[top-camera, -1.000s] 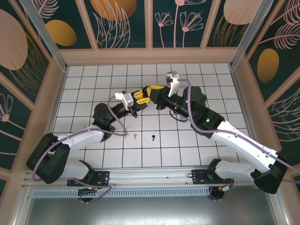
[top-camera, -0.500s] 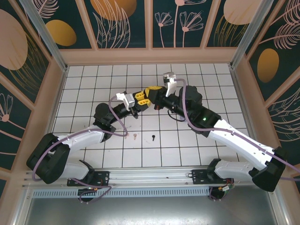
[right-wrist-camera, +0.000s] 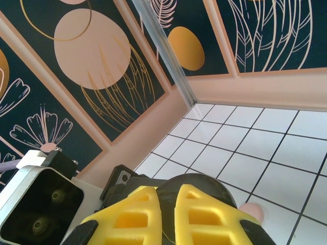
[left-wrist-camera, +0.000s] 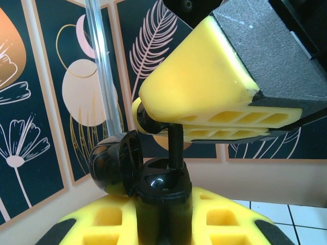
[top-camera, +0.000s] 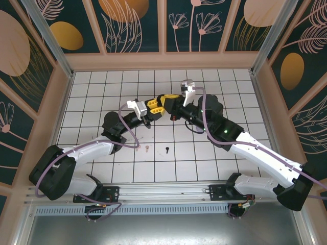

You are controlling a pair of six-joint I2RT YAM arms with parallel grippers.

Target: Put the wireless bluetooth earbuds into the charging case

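Top external — loose earbud (top-camera: 167,149), bare tiles (top-camera: 92,87)

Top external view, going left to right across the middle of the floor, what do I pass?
left arm's white wrist camera → pale earbud on the tiles → black earbud on the tiles → right arm's white wrist camera

We see glossy black plastic on the charging case (left-wrist-camera: 162,191) and earbud (left-wrist-camera: 175,143), matt yellow plastic fingers (left-wrist-camera: 199,87), smooth white tiles (right-wrist-camera: 286,168).

On tiled table (top-camera: 102,87): pink earbud (top-camera: 147,148), black earbud (top-camera: 167,149).
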